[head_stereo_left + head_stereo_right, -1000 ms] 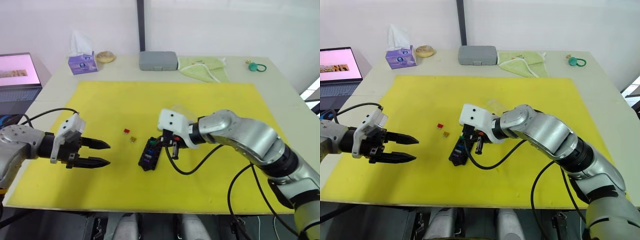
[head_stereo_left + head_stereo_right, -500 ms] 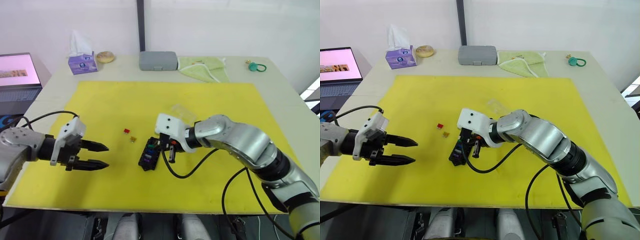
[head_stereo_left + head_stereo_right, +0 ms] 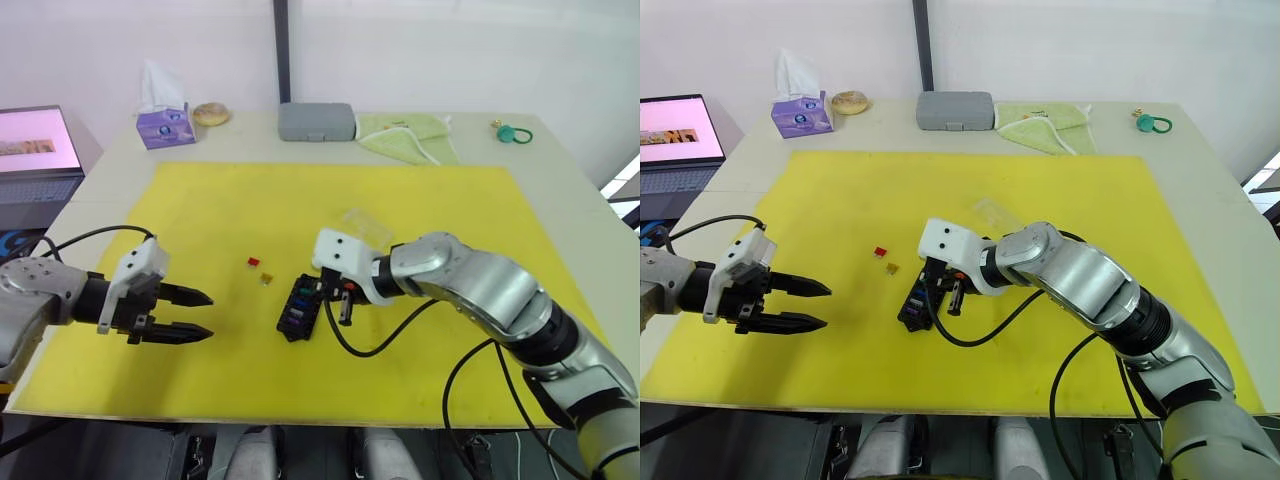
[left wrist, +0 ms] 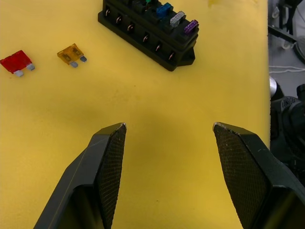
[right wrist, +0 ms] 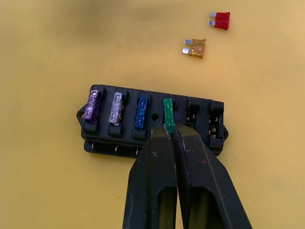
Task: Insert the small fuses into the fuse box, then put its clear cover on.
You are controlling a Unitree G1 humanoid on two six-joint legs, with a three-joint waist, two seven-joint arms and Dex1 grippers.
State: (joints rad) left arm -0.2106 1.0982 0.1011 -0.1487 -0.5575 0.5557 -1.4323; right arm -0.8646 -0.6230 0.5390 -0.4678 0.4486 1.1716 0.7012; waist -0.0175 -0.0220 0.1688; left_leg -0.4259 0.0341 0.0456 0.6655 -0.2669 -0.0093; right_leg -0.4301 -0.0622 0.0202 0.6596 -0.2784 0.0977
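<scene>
Four fuses sit in the fuse box, where the right gripper pinches the green fuse into its slot; beyond the box lie the orange fuse and red fuse, probably next, while the left gripper hovers spread and empty nearby.

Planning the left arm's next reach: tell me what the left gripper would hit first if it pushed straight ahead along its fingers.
Likely the black plastic fuse box: the open left gripper points over bare yellow mat toward it. The red fuse and orange fuse lie off to the side.
</scene>
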